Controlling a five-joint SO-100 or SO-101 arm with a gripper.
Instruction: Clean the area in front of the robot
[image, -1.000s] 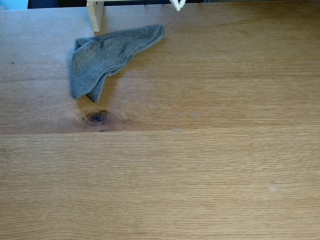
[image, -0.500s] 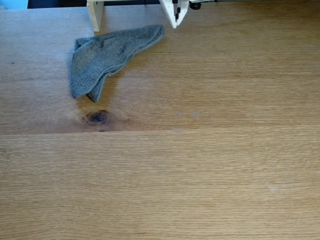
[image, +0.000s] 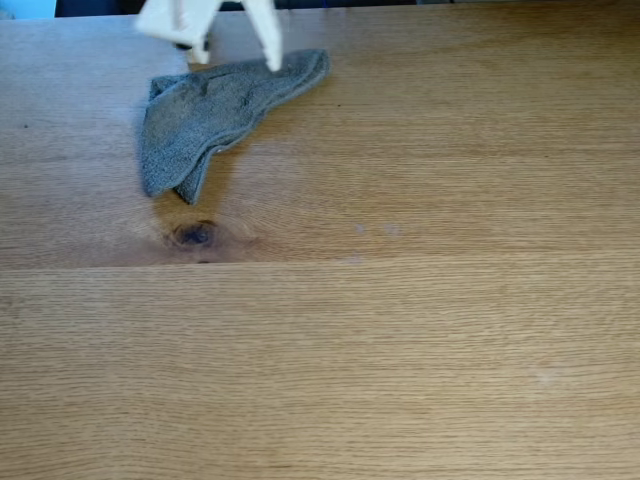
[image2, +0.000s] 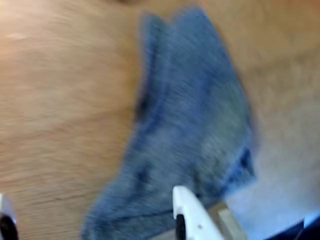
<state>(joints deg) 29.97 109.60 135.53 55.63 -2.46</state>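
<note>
The broad light-brown wood-grain tabletop (image: 400, 350) lies bare nearest the fixed camera, faint pale smudges (image: 375, 231) near centre. Toward eleven o'clock lies the crumpled grey terry cloth (image: 215, 110). My white two-fingered gripper (image: 235, 55) hovers spread over its far edge; I should drop straight and pinch a thick fold.

You are likely working in a home: a wide-plank wooden bench (image: 400, 330) with a knot (image: 195, 235), and a terry cloth (image: 215, 110) below the gripper (image: 232, 55).

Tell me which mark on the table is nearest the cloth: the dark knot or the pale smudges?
The dark knot. It lies just below the cloth's lower tip in the fixed view; the pale smudges sit well off to the right.
</note>
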